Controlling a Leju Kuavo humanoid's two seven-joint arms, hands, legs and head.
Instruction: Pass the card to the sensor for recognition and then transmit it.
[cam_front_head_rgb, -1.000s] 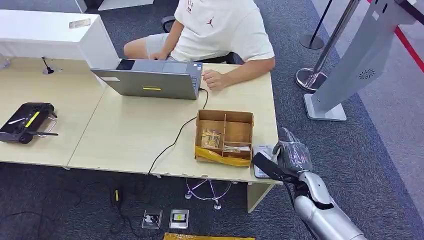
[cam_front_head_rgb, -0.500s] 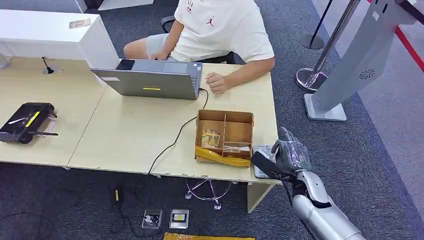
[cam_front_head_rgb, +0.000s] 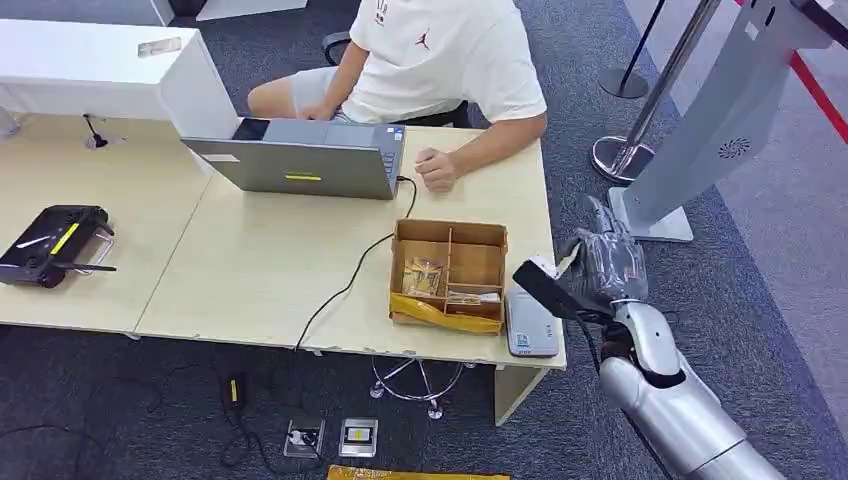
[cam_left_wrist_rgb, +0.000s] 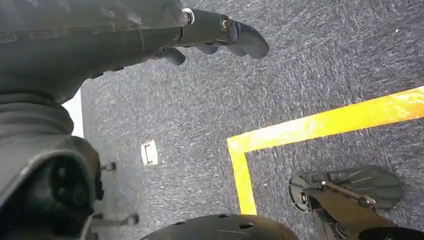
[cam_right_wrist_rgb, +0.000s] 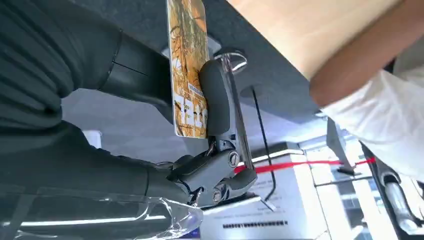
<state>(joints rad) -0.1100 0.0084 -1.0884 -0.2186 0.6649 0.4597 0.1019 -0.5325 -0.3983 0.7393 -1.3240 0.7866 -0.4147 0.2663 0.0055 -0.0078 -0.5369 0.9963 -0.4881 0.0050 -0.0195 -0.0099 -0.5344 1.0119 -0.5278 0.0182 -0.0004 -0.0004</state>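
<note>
Orange patterned card (cam_right_wrist_rgb: 188, 60) pinched in right robot hand (cam_right_wrist_rgb: 150, 125).

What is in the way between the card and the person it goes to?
Nothing visible blocks it. The right hand holds the card off the table's right edge, past the grey sensor. The person sits at the far side; only bare tabletop and open air lie between, with the cardboard box off to the left.

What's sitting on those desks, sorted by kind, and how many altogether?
Laptop: 1
Black controller: 1
Cardboard box: 1
Grey card sensor: 1
White cabinet: 1
Total: 5
</note>
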